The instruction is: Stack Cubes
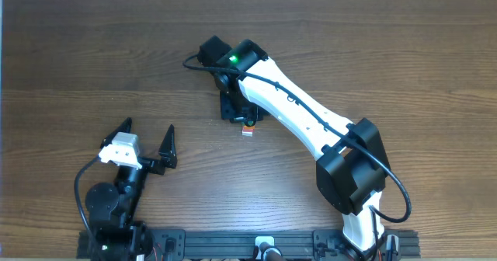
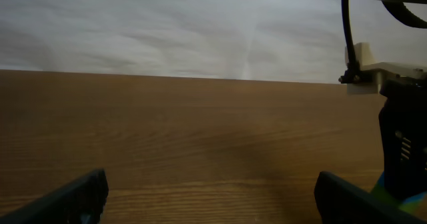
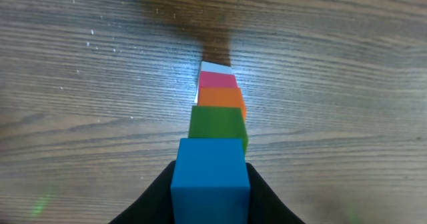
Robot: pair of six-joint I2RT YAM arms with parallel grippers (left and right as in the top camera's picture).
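Your right gripper (image 3: 210, 199) pinches the blue cube (image 3: 209, 167) right over the green cube (image 3: 217, 123). Orange (image 3: 220, 97), pink (image 3: 217, 81) and white (image 3: 215, 68) cubes lie under that, mid-worktop (image 1: 93, 51). Your left gripper (image 1: 148, 133) is spread wide, well apart from them.

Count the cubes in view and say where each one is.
5, all in one stack on the table: blue cube on top, in the right gripper, then green, orange, pink, and a pale one lowest. Others may be hidden beneath.
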